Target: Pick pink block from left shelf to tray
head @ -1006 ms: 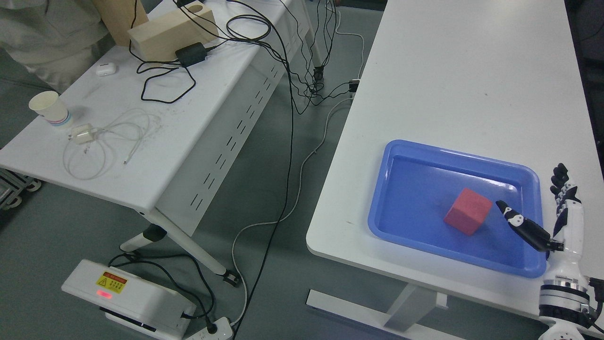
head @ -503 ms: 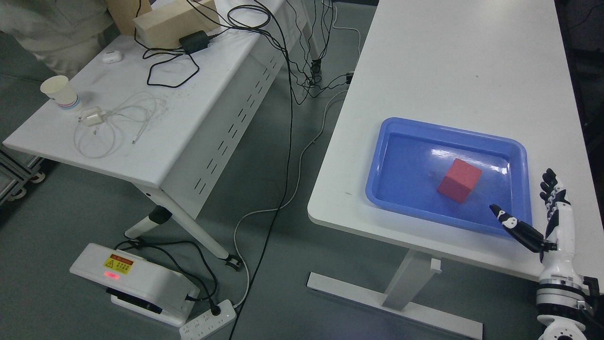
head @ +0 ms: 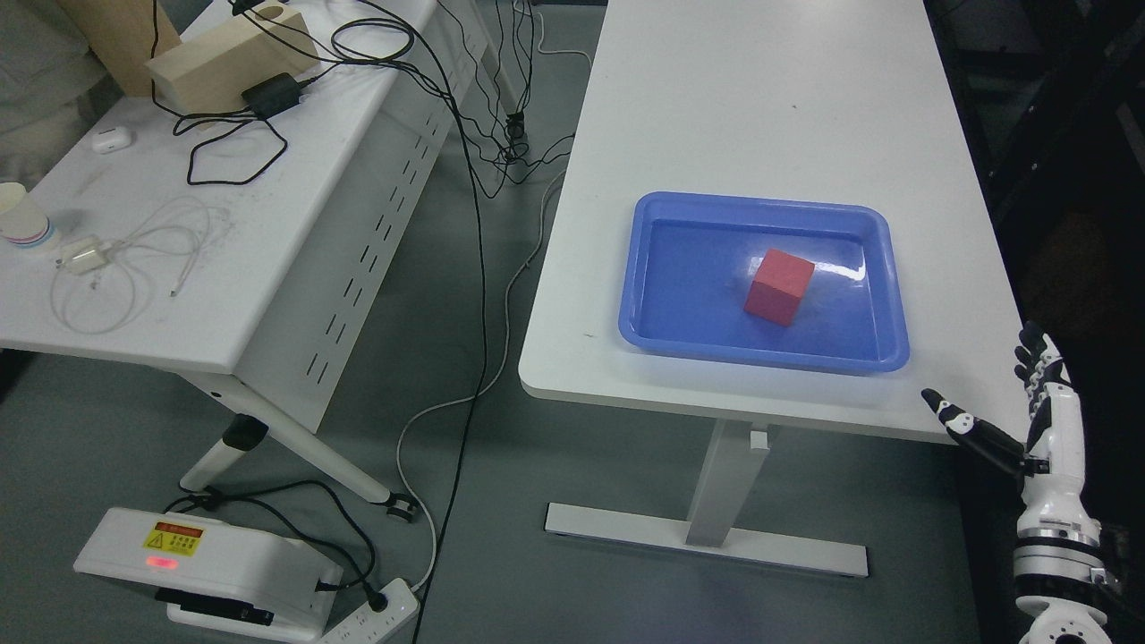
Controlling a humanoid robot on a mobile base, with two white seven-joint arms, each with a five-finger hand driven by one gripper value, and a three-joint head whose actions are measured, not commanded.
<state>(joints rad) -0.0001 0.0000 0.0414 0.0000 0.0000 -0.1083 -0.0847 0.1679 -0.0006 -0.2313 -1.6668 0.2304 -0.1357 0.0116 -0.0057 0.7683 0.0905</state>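
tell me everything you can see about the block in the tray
The block is a small cube, pinkish red with a matte, foam-like look and plain faces. It sits flat on the floor of the blue tray, a little right of the tray's middle, turned at a slight angle to the tray's walls and touching none of them. Nothing else touches it; the right hand is off beyond the table's near right corner, open and empty.

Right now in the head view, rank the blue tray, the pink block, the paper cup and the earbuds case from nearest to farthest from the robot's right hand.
From the open right hand, at the lower right:
1. Blue tray, on the near table, left of the hand.
2. Pink block, inside the tray.
3. Earbuds case, on the far left table.
4. Paper cup, at the left edge.
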